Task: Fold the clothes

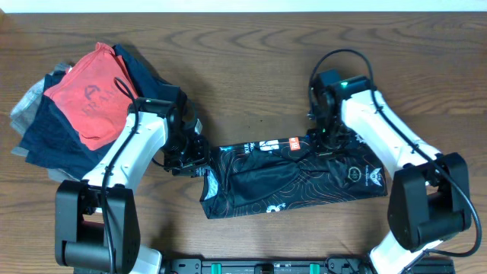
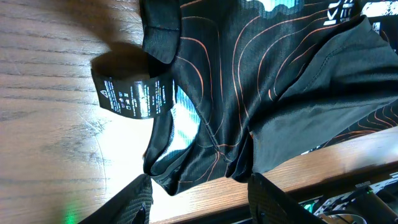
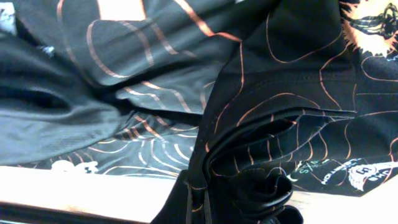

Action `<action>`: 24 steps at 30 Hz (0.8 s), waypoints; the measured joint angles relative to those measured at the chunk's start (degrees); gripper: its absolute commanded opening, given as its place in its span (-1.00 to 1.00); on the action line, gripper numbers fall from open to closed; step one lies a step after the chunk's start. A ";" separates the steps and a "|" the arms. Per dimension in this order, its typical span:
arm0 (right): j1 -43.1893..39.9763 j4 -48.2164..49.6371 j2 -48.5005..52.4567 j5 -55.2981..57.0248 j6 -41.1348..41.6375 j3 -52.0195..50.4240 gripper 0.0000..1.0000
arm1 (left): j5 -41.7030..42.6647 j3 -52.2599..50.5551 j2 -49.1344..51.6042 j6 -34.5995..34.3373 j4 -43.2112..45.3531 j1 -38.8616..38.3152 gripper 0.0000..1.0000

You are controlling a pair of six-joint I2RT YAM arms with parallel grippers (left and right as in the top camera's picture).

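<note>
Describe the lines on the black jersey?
Fine orange contour lines on the jersey; left wrist view.

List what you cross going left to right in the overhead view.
Red-orange shirt → left gripper → black jersey → right arm's base. The right gripper sits over the jersey, so it's left out of the order.

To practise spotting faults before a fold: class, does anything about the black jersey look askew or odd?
Yes. The jersey is not flat: its fabric bunches into tight pleats at the right gripper, and its black care label sticks out, curled, over the table in the left wrist view.
</note>
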 measured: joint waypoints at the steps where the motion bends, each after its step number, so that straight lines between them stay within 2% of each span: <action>1: 0.52 0.02 0.00 0.00 0.26 0.00 -0.84 | 0.00 0.00 0.00 0.00 0.00 0.00 0.03; 2: 1.09 0.04 0.00 -0.02 0.55 0.00 -0.74 | 0.00 0.00 0.00 0.00 0.00 0.00 0.02; 5: 2.60 0.31 0.00 -0.07 0.98 0.00 -0.62 | 0.00 0.00 0.00 0.00 0.00 0.00 0.02; 6: 2.84 0.44 0.00 -0.02 1.01 0.00 -0.43 | 0.00 0.00 0.00 0.00 0.00 0.00 0.02; 7: 3.23 0.85 0.00 -0.15 1.36 0.00 -0.35 | 0.00 0.00 0.00 0.00 0.00 0.00 0.02; 11: 3.43 1.64 0.00 2.80 3.72 0.00 -0.25 | 0.00 0.00 0.00 0.00 0.00 0.00 0.02; 14: 2.10 1.77 0.00 6.60 7.80 -0.02 0.13 | 0.00 0.00 0.00 0.00 0.00 0.00 0.03; 16: 0.72 2.01 0.00 7.87 9.11 -0.02 0.19 | 0.00 0.00 0.00 0.00 0.00 0.00 0.03; 22: -3.45 1.70 -0.02 9.77 10.38 -0.55 0.19 | 0.00 0.00 0.00 0.00 0.46 0.00 0.02; 24: -4.17 4.46 -0.02 9.66 10.23 -2.08 0.18 | 0.02 0.00 0.00 0.00 0.46 0.00 0.03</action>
